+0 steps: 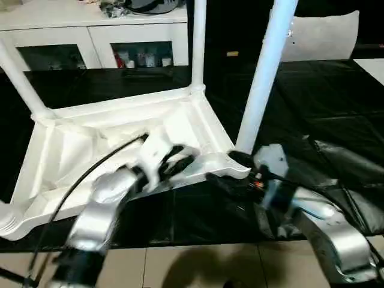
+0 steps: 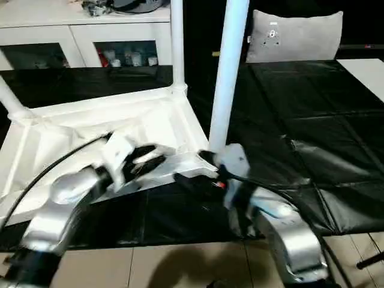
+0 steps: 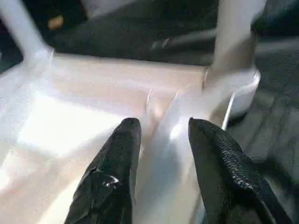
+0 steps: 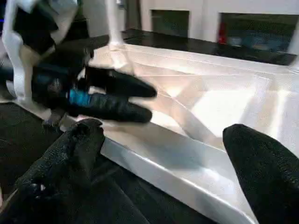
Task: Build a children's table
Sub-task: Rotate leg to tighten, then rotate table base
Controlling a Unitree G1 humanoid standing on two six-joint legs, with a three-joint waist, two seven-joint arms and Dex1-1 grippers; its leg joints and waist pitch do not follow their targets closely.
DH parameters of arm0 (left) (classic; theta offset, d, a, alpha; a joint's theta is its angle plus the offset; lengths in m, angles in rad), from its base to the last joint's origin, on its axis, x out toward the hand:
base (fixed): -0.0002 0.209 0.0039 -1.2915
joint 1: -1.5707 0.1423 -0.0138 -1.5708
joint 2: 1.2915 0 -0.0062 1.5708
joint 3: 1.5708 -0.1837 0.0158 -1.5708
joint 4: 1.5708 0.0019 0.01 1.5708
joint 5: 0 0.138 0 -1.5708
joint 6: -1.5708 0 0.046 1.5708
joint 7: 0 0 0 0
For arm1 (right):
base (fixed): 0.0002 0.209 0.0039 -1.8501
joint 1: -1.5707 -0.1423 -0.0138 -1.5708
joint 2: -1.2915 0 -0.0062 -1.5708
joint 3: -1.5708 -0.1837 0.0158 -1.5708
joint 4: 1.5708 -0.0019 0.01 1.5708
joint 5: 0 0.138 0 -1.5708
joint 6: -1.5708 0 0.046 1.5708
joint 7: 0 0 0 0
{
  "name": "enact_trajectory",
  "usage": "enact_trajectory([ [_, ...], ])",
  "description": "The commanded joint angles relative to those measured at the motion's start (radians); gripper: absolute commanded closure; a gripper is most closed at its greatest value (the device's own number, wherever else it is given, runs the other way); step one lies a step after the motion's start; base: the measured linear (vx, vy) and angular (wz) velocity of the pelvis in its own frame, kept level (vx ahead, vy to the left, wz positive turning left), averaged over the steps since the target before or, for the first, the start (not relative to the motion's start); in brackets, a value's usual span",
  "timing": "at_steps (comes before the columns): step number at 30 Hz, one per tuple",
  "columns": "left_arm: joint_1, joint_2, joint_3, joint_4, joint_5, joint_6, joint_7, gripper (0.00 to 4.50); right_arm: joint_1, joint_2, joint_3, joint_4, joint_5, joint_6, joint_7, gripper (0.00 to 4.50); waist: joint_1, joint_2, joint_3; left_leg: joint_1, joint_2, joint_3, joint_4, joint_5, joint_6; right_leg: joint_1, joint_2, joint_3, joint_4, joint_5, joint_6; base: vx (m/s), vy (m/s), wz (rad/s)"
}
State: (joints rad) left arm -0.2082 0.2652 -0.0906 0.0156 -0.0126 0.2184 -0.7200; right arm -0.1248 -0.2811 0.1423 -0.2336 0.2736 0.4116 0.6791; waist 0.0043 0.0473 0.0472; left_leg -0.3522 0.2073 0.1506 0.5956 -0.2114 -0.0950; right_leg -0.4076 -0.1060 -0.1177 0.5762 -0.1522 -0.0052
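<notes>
The left gripper (image 1: 180, 161) hangs over the upturned table top's (image 1: 78, 150) near edge, its fingers (image 3: 117, 163) parted with nothing between them. The right gripper (image 4: 163, 172) is spread wide and empty, just off the near right corner. The top lies underside-up on a black mat (image 1: 336, 108). Legs stand in three corner sockets: at ten o'clock (image 1: 18, 75), half past one (image 1: 198, 42), and three o'clock (image 1: 267, 66).
</notes>
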Motion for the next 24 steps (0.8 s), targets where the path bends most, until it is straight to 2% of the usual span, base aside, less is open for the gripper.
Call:
enact_trajectory([
  [1,0.021,0.037,0.01,-0.075,0.006,0.049,-0.019,2.29,-0.038,0.023,0.022,0.033,-0.015,-0.015,-0.019,0.0,0.002,-0.008,-0.055,-0.011,0.015,0.003,-0.083,-0.265,0.053,0.049,-0.031,0.043,-0.08,-0.445,-0.102,0.0,0.0,0.0],
  [3,0.031,0.052,0.013,-0.096,0.001,0.065,-0.02,2.15,-0.055,0.035,0.029,0.051,-0.021,-0.018,-0.027,0.0,0.001,-0.006,-0.054,-0.013,0.015,0.003,-0.085,-0.257,0.045,0.05,-0.029,0.045,-0.074,-0.406,-0.119,0.0,0.0,0.0],
  [4,0.032,0.054,0.013,-0.097,0.0,0.067,-0.02,2.15,-0.057,0.036,0.029,0.054,-0.023,-0.019,-0.029,0.0,0.003,-0.005,-0.053,-0.008,0.015,0.006,-0.083,-0.257,0.045,0.048,-0.028,0.047,-0.076,-0.392,-0.125,0.0,0.0,0.0],
  [5,0.058,0.102,0.014,-0.135,-0.011,0.104,-0.039,2.15,-0.136,0.077,0.048,0.156,-0.071,-0.04,-0.079,0.0,0.002,-0.006,-0.056,-0.013,0.015,0.002,-0.084,-0.246,0.036,0.05,-0.03,0.048,-0.061,-0.365,-0.147,0.0,0.0,0.0],
  [6,0.068,0.12,0.013,-0.144,-0.012,0.112,-0.049,2.15,-0.166,0.091,0.056,0.195,-0.09,-0.048,-0.095,0.0,-0.002,-0.007,-0.052,-0.017,0.011,0.004,-0.088,-0.246,0.035,0.054,-0.027,0.047,-0.065,-0.372,-0.146,0.0,0.0,0.0],
  [8,0.088,0.144,0.012,-0.161,-0.015,0.128,-0.068,2.15,-0.212,0.108,0.075,0.257,-0.12,-0.055,-0.114,0.0,-0.007,-0.003,-0.053,-0.011,0.012,0.005,-0.084,-0.249,0.026,0.05,-0.028,0.051,-0.061,-0.361,-0.156,0.0,0.0,0.0],
  [9,0.099,0.16,0.011,-0.169,-0.007,0.132,-0.071,2.15,-0.24,0.121,0.084,0.299,-0.136,-0.057,-0.128,0.0,-0.007,-0.006,-0.053,-0.012,0.012,0.006,-0.084,-0.244,0.027,0.052,-0.027,0.052,-0.064,-0.355,-0.155,0.0,0.0,0.0],
  [11,0.107,0.182,0.007,-0.173,0.01,0.14,-0.066,2.15,-0.266,0.135,0.093,0.344,-0.151,-0.062,-0.144,0.0,-0.005,0.0,-0.056,-0.009,0.012,0.009,-0.081,-0.213,0.025,0.053,-0.026,0.056,-0.056,-0.295,-0.174,0.0,0.0,0.0],
  [12,0.109,0.189,0.006,-0.173,0.017,0.141,-0.066,2.15,-0.271,0.139,0.095,0.357,-0.157,-0.064,-0.152,0.0,-0.005,-0.014,-0.058,-0.008,0.013,0.011,-0.079,-0.204,0.029,0.053,-0.025,0.057,-0.056,-0.281,-0.178,0.0,0.0,0.0],
  [13,0.112,0.195,0.005,-0.171,0.023,0.142,-0.066,2.15,-0.276,0.142,0.098,0.369,-0.164,-0.065,-0.16,0.0,-0.001,-0.008,-0.058,-0.007,0.013,0.009,-0.08,-0.196,0.028,0.053,-0.025,0.057,-0.051,-0.272,-0.183,0.0,0.0,0.0],
  [15,0.116,0.209,0.001,-0.18,0.037,0.156,-0.062,2.15,-0.282,0.152,0.099,0.39,-0.169,-0.063,-0.18,0.0,0.001,-0.009,-0.057,-0.006,0.013,0.011,-0.08,-0.176,0.028,0.054,-0.024,0.062,-0.048,-0.255,-0.188,0.0,0.0,0.0],
  [16,0.121,0.22,0.0,-0.183,0.046,0.158,-0.062,2.15,-0.281,0.159,0.095,0.397,-0.169,-0.062,-0.194,0.0,0.001,-0.015,-0.057,-0.004,0.013,0.013,-0.08,-0.177,0.028,0.052,-0.023,0.064,-0.05,-0.256,-0.188,0.0,0.0,0.0],
  [18,0.135,0.255,0.003,-0.19,0.048,0.161,-0.06,2.15,-0.29,0.184,0.08,0.431,-0.179,-0.074,-0.238,0.0,0.0,0.003,-0.055,-0.002,0.011,0.011,-0.082,-0.2,0.016,0.05,-0.021,0.066,-0.049,-0.274,-0.187,0.0,0.0,0.0],
  [19,0.135,0.255,0.003,-0.19,0.048,0.161,-0.06,2.15,-0.29,0.184,0.08,0.431,-0.179,-0.074,-0.238,0.0,0.0,0.003,-0.055,-0.002,0.011,0.011,-0.082,-0.2,0.016,0.05,-0.021,0.066,-0.049,-0.274,-0.187,0.0,0.0,0.0],
  [20,0.138,0.267,0.003,-0.19,0.047,0.161,-0.062,2.15,-0.299,0.197,0.067,0.455,-0.18,-0.09,-0.255,0.0,-0.002,-0.002,-0.056,0.0,0.011,0.011,-0.082,-0.221,0.008,0.05,-0.02,0.067,-0.05,-0.272,-0.187,0.0,0.0,0.0],
  [21,0.139,0.271,0.003,-0.19,0.047,0.161,-0.064,2.15,-0.302,0.2,0.063,0.462,-0.181,-0.095,-0.261,0.0,-0.002,0.004,-0.055,0.0,0.01,0.011,-0.083,-0.233,0.004,0.051,-0.02,0.068,-0.05,-0.276,-0.189,0.0,0.0,0.0],
  [22,0.137,0.279,-0.002,-0.185,0.05,0.158,-0.068,2.15,-0.308,0.205,0.05,0.478,-0.181,-0.102,-0.278,0.0,-0.003,0.0,-0.056,0.0,0.01,0.012,-0.082,-0.236,0.003,0.051,-0.019,0.068,-0.052,-0.275,-0.188,0.0,0.0,0.0],
  [23,0.132,0.296,-0.012,-0.172,0.059,0.148,-0.077,2.15,-0.322,0.217,0.018,0.512,-0.182,-0.115,-0.32,0.0,-0.004,0.01,-0.056,0.003,0.009,0.011,-0.083,-0.246,-0.002,0.048,-0.019,0.068,-0.05,-0.27,-0.193,0.0,0.0,0.0],
  [24,0.131,0.298,-0.013,-0.17,0.06,0.146,-0.077,2.15,-0.324,0.218,0.014,0.516,-0.182,-0.116,-0.325,0.0,-0.005,0.005,-0.056,0.001,0.008,0.011,-0.083,-0.248,-0.003,0.049,-0.019,0.067,-0.052,-0.269,-0.194,0.0,0.0,0.0],
])
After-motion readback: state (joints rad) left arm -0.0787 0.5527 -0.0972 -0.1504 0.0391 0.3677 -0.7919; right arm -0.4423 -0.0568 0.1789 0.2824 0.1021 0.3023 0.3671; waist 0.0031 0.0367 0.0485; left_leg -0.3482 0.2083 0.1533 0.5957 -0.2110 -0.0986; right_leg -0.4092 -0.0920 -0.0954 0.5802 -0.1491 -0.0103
